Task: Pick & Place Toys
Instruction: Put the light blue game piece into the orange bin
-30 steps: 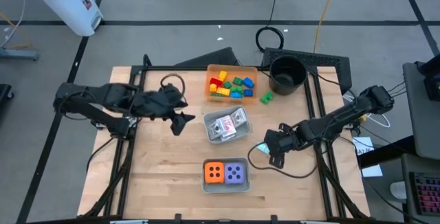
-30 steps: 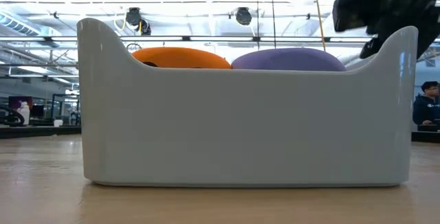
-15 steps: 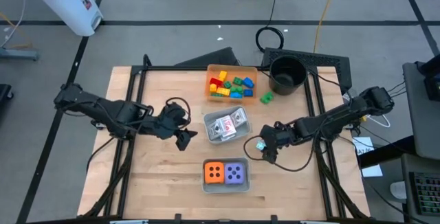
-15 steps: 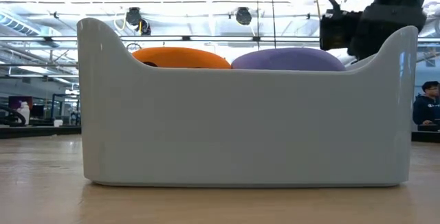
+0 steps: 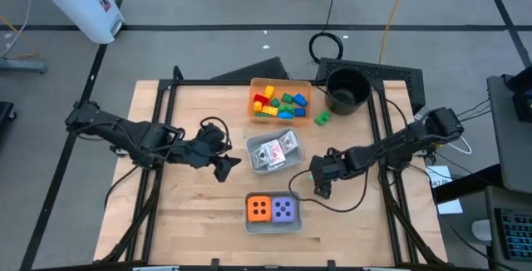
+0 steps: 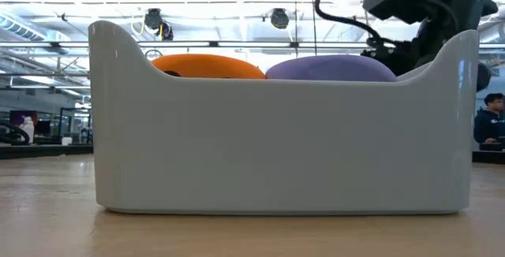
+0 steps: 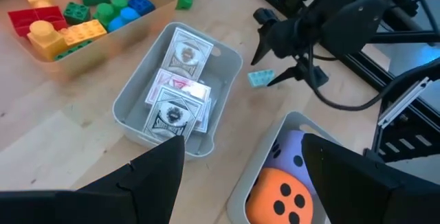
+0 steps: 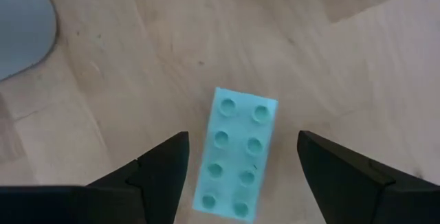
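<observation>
A teal brick (image 8: 237,157) lies flat on the table, studs up, right of the card tray. My right gripper (image 8: 242,145) is open above it with a finger on either side, touching nothing. It also shows in the high view (image 5: 320,181), where it hides the brick. My left gripper (image 5: 223,167) is open and empty above the table, left of the grey tray of cards (image 5: 273,151). Red, yellow, green and blue bricks fill the orange tray (image 5: 280,101). The orange die (image 5: 259,209) and the purple die (image 5: 285,211) sit in a grey tray (image 5: 273,225). A green brick (image 5: 322,118) lies loose on the table.
A black pot (image 5: 347,90) stands at the far right, beside the orange tray. Cables trail from both arms across the table. In the low view the dice tray's wall (image 6: 276,143) fills the front. Bare wood lies at the near left and near right.
My left gripper has swung out toward the table's near edge and the card tray, then held still. My right gripper has gone toward the table's left and now stands over the teal brick, which has not moved.
</observation>
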Action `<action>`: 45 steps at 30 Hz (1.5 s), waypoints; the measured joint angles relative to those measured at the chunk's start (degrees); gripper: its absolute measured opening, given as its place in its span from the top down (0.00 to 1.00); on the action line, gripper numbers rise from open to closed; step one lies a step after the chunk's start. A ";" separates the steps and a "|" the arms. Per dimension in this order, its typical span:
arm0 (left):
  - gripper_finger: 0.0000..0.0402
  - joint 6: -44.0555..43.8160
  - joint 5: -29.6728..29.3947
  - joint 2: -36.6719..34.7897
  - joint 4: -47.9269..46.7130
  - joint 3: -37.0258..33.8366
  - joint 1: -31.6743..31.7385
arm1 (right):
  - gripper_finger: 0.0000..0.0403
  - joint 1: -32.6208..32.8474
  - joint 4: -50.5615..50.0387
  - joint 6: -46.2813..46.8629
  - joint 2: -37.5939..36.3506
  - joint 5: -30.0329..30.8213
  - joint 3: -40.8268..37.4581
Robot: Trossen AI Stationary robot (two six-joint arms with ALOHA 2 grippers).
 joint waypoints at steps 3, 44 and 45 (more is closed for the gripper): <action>0.27 -0.02 0.00 0.00 -0.01 0.00 0.02 | 0.35 0.02 1.09 -0.30 1.50 -0.25 0.00; 0.27 -0.28 0.16 -0.02 0.18 0.00 2.45 | 0.67 -8.26 8.29 -3.23 -18.33 -3.37 0.07; 0.27 0.88 0.68 -0.02 0.63 0.00 2.85 | 0.67 -8.54 9.39 -3.66 -19.34 -3.33 0.07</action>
